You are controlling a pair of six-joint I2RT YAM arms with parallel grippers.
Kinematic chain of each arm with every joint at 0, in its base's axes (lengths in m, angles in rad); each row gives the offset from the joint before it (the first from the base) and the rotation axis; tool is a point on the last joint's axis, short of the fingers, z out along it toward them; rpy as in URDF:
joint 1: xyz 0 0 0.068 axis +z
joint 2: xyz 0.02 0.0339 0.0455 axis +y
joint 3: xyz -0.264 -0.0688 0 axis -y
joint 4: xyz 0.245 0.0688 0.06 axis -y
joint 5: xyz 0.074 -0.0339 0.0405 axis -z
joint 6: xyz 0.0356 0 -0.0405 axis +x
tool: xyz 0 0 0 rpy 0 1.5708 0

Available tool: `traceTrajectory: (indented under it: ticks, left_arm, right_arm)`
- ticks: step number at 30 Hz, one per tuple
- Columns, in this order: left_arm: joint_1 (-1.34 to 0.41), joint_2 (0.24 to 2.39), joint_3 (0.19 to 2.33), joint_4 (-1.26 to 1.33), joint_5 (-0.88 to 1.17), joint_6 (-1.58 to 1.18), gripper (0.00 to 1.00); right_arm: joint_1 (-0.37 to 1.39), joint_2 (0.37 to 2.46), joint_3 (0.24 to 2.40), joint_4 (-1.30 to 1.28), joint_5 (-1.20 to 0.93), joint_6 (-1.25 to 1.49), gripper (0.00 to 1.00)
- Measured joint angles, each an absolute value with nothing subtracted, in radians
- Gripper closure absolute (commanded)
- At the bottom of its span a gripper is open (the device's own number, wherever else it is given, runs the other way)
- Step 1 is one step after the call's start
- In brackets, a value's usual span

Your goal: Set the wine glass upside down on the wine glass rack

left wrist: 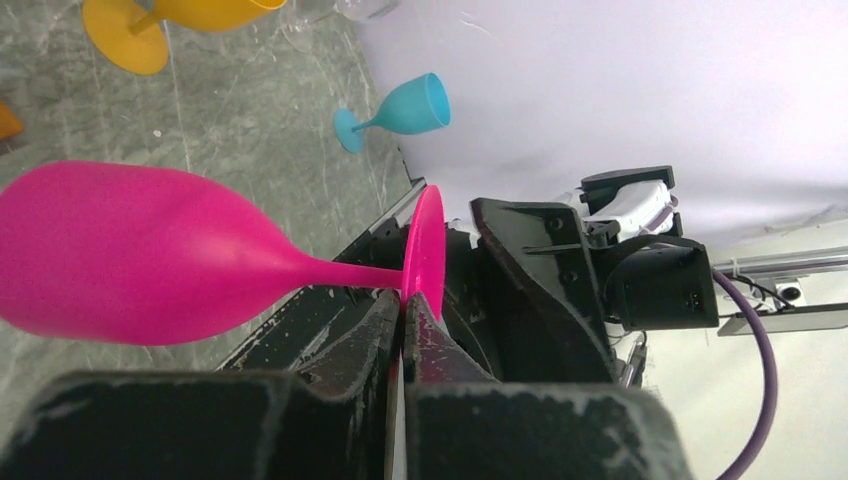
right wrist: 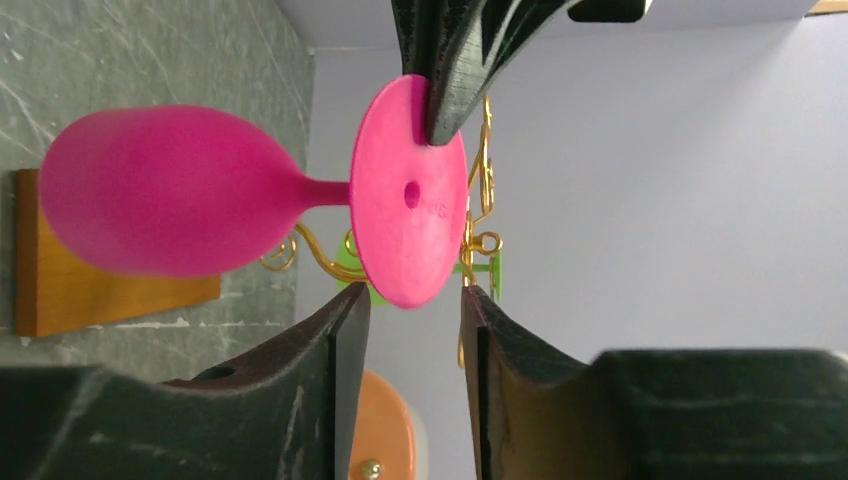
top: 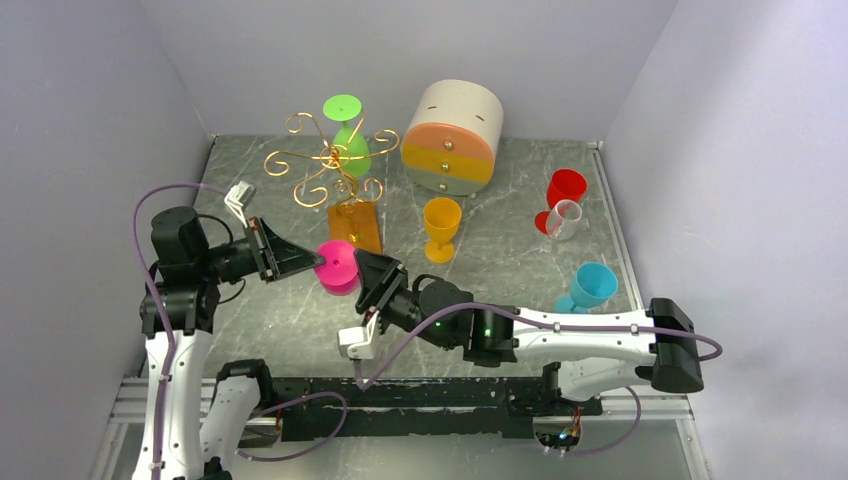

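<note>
On the left, the left fingers (left wrist: 372,335) are clamped tight on the rim of the pink wine glass (top: 337,268) foot, holding it foot uppermost. It sits just in front of the gold rack (top: 330,160), where a green glass (top: 351,152) hangs inverted. The right fingers (right wrist: 340,345) stand apart, flanking the foot's opposite edge without closing on it.

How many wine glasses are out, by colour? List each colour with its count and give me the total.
pink glass: 1
green glass: 1
orange glass: 1
red glass: 1
clear glass: 1
blue glass: 1
Total: 6
</note>
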State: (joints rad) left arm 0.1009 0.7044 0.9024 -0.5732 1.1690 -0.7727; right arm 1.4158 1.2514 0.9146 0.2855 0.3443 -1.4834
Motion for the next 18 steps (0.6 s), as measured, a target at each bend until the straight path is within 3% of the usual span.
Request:
traceTrajectory:
  ticks: [10, 17, 18]
  left_arm:
    - [0.1, 0.656, 0.948, -0.647, 0.944, -0.731, 0.93]
    - [0.1, 0.572, 0.97, -0.675, 0.646, -0.723, 0.93]
    - [0.1, 0.56, 0.97, -0.675, 0.598, -0.726, 0.93]
  right_arm:
    - [1.416, 1.074, 0.837, 0.239, 0.263, -1.25, 0.31]
    - [1.416, 0.992, 0.807, 0.208, 0.228, -1.106, 0.01]
    - [1.416, 0.982, 0.796, 0.203, 0.221, -1.081, 0.0]
